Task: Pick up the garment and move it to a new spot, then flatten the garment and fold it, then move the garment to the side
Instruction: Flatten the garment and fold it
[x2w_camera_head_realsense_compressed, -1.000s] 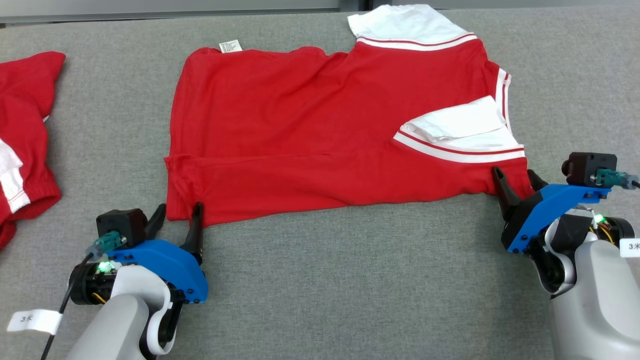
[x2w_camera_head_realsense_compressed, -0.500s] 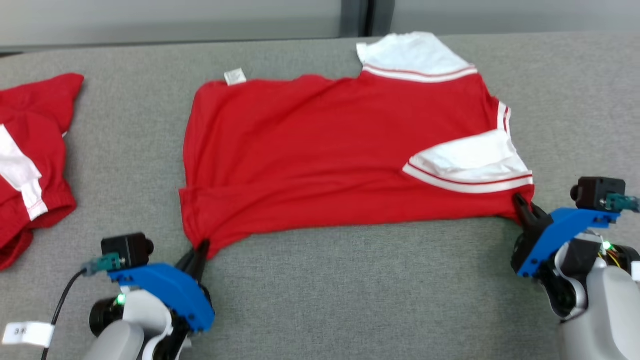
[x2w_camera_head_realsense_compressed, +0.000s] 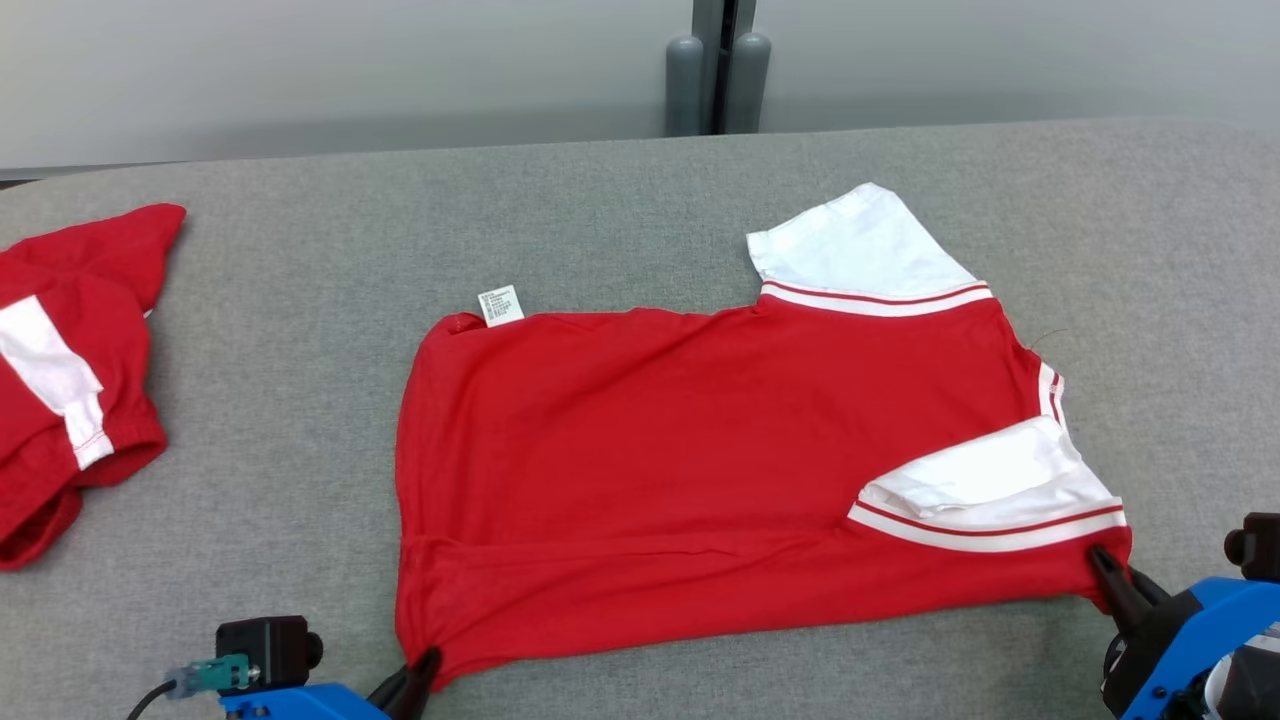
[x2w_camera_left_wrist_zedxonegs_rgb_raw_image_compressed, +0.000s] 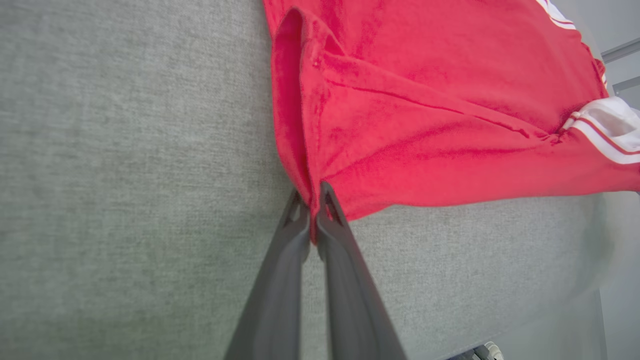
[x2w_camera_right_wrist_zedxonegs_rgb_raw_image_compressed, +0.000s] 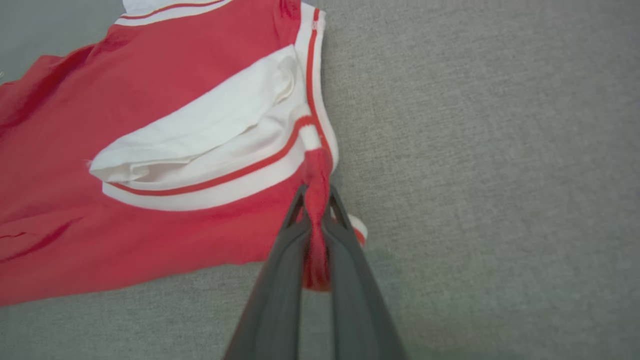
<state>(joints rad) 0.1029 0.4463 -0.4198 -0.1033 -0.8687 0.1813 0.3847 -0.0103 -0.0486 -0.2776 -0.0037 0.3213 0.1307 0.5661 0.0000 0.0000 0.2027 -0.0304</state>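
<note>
The garment (x2w_camera_head_realsense_compressed: 700, 470) is a red shirt with white, red-striped sleeves, spread across the grey table (x2w_camera_head_realsense_compressed: 640, 200). My left gripper (x2w_camera_head_realsense_compressed: 420, 668) is shut on its near left corner, red cloth pinched between the dark fingers (x2w_camera_left_wrist_zedxonegs_rgb_raw_image_compressed: 300, 225). At the near right corner my right gripper (x2w_camera_head_realsense_compressed: 1110, 575) is shut on a bunched fold of the garment (x2w_camera_right_wrist_zedxonegs_rgb_raw_image_compressed: 320, 190) beside the white sleeve (x2w_camera_right_wrist_zedxonegs_rgb_raw_image_compressed: 210, 135). A small white label (x2w_camera_head_realsense_compressed: 500, 305) sticks out at the far left edge. The near hem (x2w_camera_left_wrist_zedxonegs_rgb_raw_image_compressed: 450, 195) runs taut between both grips.
Another red and white garment (x2w_camera_head_realsense_compressed: 70, 370) lies crumpled at the table's left edge. A grey post (x2w_camera_head_realsense_compressed: 715, 70) stands behind the table's far edge against a pale wall. Bare grey cloth surface surrounds the shirt on all sides.
Both grippers went from open around the near corners to shut on them. The camera has tilted up, so the whole scene sits lower, and the near hem looks pulled toward me.
</note>
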